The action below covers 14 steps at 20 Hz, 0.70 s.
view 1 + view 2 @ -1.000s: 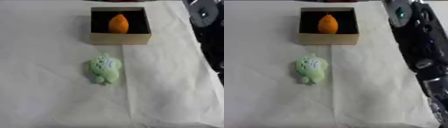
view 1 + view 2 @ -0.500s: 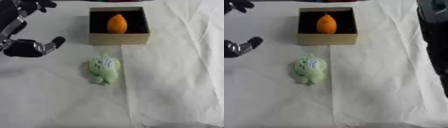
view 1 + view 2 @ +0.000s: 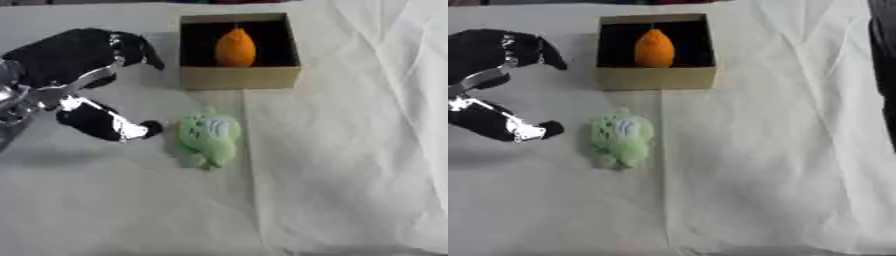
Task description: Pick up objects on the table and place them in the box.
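A pale green plush toy (image 3: 207, 140) lies on the white cloth in the middle of the table. Behind it stands a tan cardboard box (image 3: 238, 78) with a dark inside, and an orange fruit-shaped thing (image 3: 235, 48) sits in it. My left hand (image 3: 74, 55) hovers to the left of the toy, open, its fingers spread toward the box's left side and its thumb (image 3: 109, 125) stretched toward the toy's left edge, a small gap between them. My right hand is out of sight; only a dark strip of the right arm (image 3: 884, 55) runs along the right edge of the right eye view.
The white cloth (image 3: 350, 165) covers the whole table, with creases running down its middle and right side. The box stands close to the far edge.
My left hand has come in from the left edge toward the middle and now hangs beside the green toy. The toy, box and orange thing have stayed put.
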Motion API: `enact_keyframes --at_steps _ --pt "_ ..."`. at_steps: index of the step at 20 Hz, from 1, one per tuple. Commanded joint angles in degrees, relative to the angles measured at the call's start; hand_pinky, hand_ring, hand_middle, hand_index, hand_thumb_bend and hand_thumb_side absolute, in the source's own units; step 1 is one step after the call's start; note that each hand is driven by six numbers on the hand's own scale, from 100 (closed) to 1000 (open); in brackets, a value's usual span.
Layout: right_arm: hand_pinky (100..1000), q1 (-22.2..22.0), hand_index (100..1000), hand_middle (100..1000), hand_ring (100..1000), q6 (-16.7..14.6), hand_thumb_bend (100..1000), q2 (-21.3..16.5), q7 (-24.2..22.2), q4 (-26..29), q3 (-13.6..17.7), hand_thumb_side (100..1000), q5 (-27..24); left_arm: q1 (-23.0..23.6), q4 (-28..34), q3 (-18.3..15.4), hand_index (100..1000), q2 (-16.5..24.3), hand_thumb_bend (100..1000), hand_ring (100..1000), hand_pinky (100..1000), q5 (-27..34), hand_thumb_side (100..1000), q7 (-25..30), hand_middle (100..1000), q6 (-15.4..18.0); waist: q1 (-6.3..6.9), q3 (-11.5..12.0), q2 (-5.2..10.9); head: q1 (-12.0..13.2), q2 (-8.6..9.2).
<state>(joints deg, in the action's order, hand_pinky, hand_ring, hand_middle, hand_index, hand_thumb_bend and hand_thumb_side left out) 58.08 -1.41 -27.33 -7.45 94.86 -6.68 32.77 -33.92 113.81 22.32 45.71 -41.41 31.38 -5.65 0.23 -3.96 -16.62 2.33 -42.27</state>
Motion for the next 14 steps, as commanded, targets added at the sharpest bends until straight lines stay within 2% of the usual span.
enact_keyframes --at_steps 1,7,8,10,14 --pt "830 0.1 802 782 867 0.5 107 -1.9 0.3 2.3 1.0 681 -1.0 -1.5 0.8 1.0 878 -0.8 374 762 826 -1.7 378 3.1 787 -1.6 0.09 -0.1 1.33 0.1 -0.05" --pt "830 -1.4 801 782 866 1.2 100 -1.7 0.2 3.9 1.6 680 -1.8 -3.0 0.1 3.5 921 -4.3 287 759 816 -0.9 272 6.1 789 -3.6 0.15 -0.3 1.28 0.3 -0.18" --pt "830 -1.5 801 781 866 1.3 100 -1.6 0.2 4.0 1.7 680 -1.9 -3.3 -0.4 4.0 923 -4.7 258 758 815 -0.8 215 6.5 785 -3.7 0.16 -0.4 1.26 0.3 -0.18" --pt "830 -1.8 801 780 865 1.6 100 -1.5 0.2 4.2 1.9 685 -2.1 -3.6 -1.8 5.0 929 -5.7 223 754 812 -1.0 160 6.9 786 -3.6 0.18 -0.5 1.22 0.5 -0.27" --pt "831 -2.4 800 779 865 2.1 100 -1.2 0.2 4.3 2.3 687 -2.4 -4.1 -4.5 6.3 946 -7.4 235 747 803 -1.1 186 6.5 785 -3.1 0.24 -0.6 1.17 0.4 -0.35"
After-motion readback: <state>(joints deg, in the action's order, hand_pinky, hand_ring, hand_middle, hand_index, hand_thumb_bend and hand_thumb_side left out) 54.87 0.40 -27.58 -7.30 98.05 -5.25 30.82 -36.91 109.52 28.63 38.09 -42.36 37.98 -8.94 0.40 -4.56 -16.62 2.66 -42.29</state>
